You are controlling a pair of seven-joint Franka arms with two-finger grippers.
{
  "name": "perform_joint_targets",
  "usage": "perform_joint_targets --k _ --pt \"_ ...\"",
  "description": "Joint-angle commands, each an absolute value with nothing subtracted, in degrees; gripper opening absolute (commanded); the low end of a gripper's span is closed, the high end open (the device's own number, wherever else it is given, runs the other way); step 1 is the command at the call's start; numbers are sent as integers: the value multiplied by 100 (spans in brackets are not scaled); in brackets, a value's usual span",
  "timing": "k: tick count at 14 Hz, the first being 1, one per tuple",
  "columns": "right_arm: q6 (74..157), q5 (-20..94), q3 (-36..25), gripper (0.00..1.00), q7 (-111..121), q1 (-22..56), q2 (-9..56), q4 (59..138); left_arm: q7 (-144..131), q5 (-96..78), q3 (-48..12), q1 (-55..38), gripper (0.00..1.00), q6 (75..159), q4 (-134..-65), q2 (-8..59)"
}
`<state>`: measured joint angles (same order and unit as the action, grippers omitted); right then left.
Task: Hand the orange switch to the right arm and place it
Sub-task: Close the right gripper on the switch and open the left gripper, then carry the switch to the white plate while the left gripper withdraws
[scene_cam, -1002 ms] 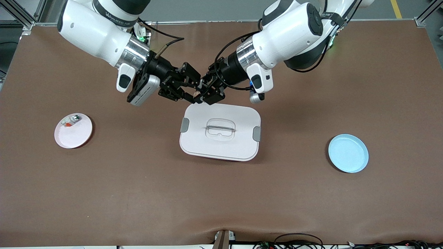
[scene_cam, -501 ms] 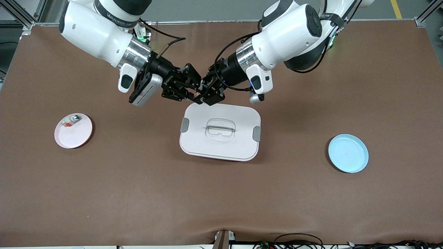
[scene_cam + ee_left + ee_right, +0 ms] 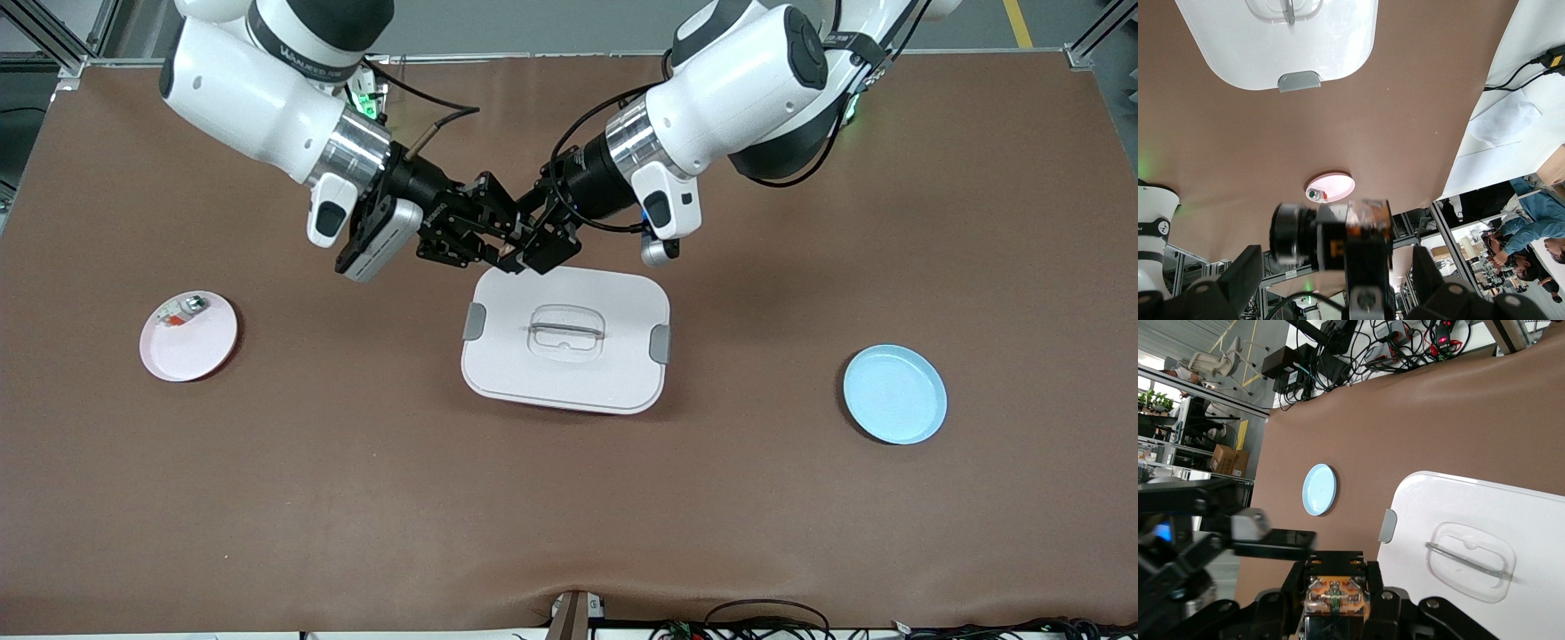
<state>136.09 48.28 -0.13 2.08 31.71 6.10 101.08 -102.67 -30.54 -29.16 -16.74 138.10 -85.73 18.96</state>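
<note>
Front view shows both grippers meeting in the air just above the edge of the white lidded box [image 3: 565, 340] that lies toward the arms' bases. The right gripper [image 3: 498, 251] has its jaws closed on the orange switch [image 3: 1336, 598], a tiny black block with a glowing orange middle, seen clamped between the black fingers [image 3: 1386, 603] in the right wrist view. The left gripper [image 3: 532, 242] sits tip to tip with it, its jaws spread wide on either side of the switch and the right gripper's tips, as the left wrist view shows.

Under the jaws, the box is a smooth rounded rectangle with grey clips at two ends and a clear recessed handle. The brown table [image 3: 569, 498] has a matte, cloth-like surface with broad bare stretches around the box. Toward the right arm's end rests a round pink plate [image 3: 197, 347] holding a small whitish piece [image 3: 180, 311]; toward the left arm's end rests a round pale blue plate [image 3: 894, 394], well apart from the jaws.
</note>
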Motion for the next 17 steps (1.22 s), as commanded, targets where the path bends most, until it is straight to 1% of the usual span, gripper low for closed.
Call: perform_joint_targets --k 1,4,7,10,11,15,17 --pt "13562 4825 -44 0 710 3120 703 10046 -10433 -2900 -2909 -1653 100 13825 -8534 1863" --pt "13221 4668 -70 0 1238 2919 800 10081 -10389 -2743 -2900 -1416 100 13825 -8569 1916" --pt "12387 4018 -70 0 1677 2401 791 10063 -10380 -2269 -2900 -1170 100 13808 -8613 2108" --pt "11507 3606 -70 0 2485 1891 774 10072 -10389 -1742 -2900 -924 100 13720 -8683 2285" --pt "11270 3247 -70 0 2609 1742 765 10072 -10389 -1531 -2900 -845 100 13659 -8692 2311" --pt "10540 1787 -70 0 2759 1556 651 10081 -10389 -1135 -2900 -598 100 13404 -8736 2478" --pt "10398 1136 -70 0 3345 1398 598 10151 -10206 -1064 -2874 -318 100 13395 -8981 2426"
